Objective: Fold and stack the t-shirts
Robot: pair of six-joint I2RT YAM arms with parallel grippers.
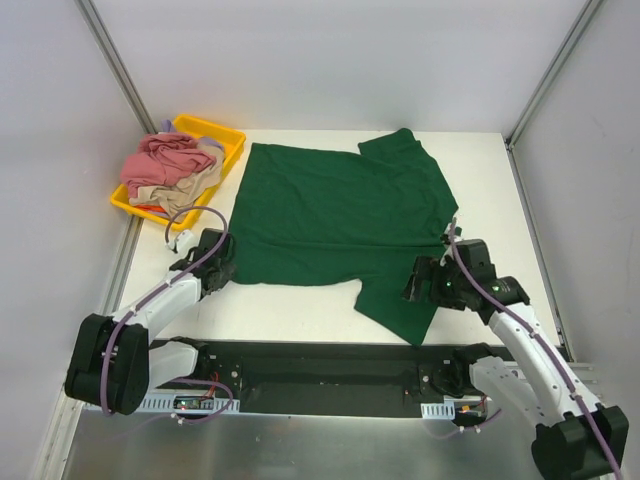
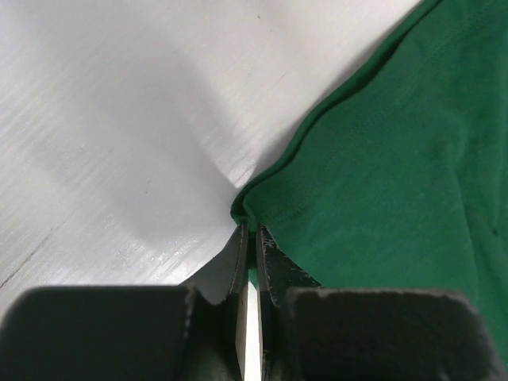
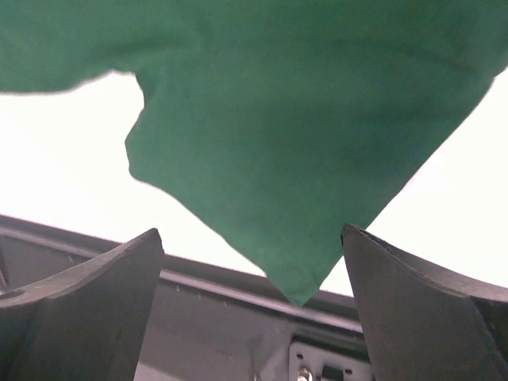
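Step in hand: first fold of the dark green t-shirt (image 1: 330,215), which lies spread flat at the centre of the top view on the white table (image 1: 490,180). The left gripper (image 2: 252,234) has its jaws pressed together on the hem corner at the shirt's lower left. The right gripper (image 3: 252,232) stands wide apart over the pointed sleeve at lower right, gripping nothing. I judge the next move calls for closing the right on that sleeve, then lifting both corners evenly. The cloth is a soft matte knit with a stitched hem. The pink t-shirt (image 1: 165,155) and beige t-shirt (image 1: 195,185) lie crumpled in the glossy yellow tray (image 1: 232,140), upper left.
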